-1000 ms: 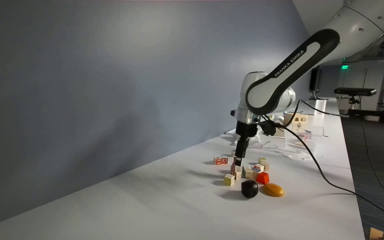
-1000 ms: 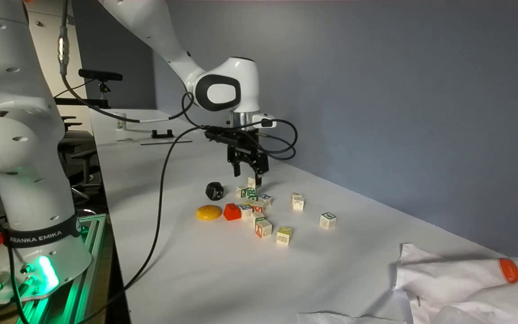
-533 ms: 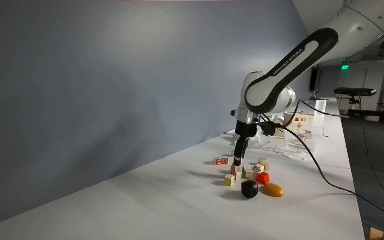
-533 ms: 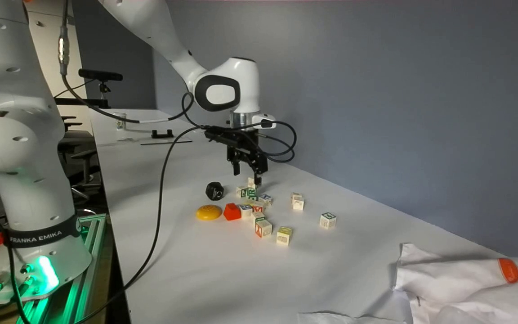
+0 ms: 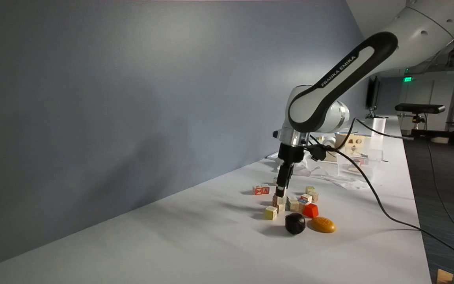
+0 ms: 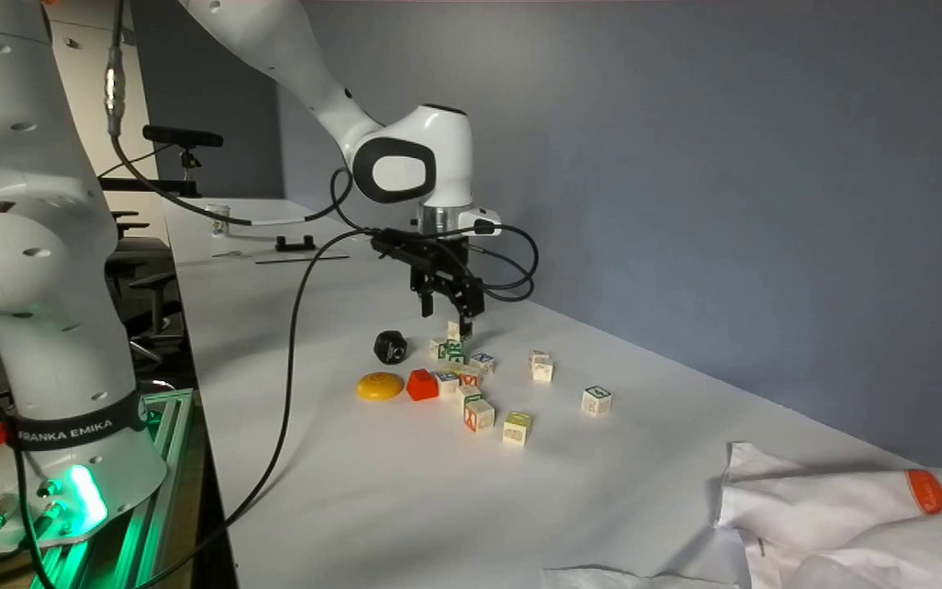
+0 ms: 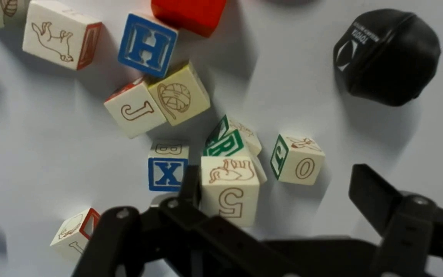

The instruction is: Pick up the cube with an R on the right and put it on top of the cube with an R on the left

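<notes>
My gripper (image 7: 277, 184) is open over a stack of wooden cubes; it also shows in both exterior views (image 5: 280, 192) (image 6: 446, 320). Its left finger in the wrist view is right beside the top cube with a 5 (image 7: 230, 200), seemingly touching it. The right finger is well apart. Below that cube, a cube with a green R (image 7: 227, 144) shows partly. Another green-faced cube (image 7: 244, 130) lies lower, its letter mostly hidden. In an exterior view the stack's top cube (image 6: 454, 330) sits above green-faced cubes (image 6: 455, 350). No other R is readable.
A green J cube (image 7: 304, 165) and a blue X cube (image 7: 167, 173) stand close to the stack. A blue H cube (image 7: 147, 45), a red block (image 6: 422, 385), a black ball (image 6: 390, 348) and a yellow oval (image 6: 379, 386) lie around. A wall (image 5: 172, 118) runs behind.
My gripper has shifted slightly left in an exterior view. The upper cubes of the stack seem to have slid slightly left with the finger. The other cubes have not moved.
</notes>
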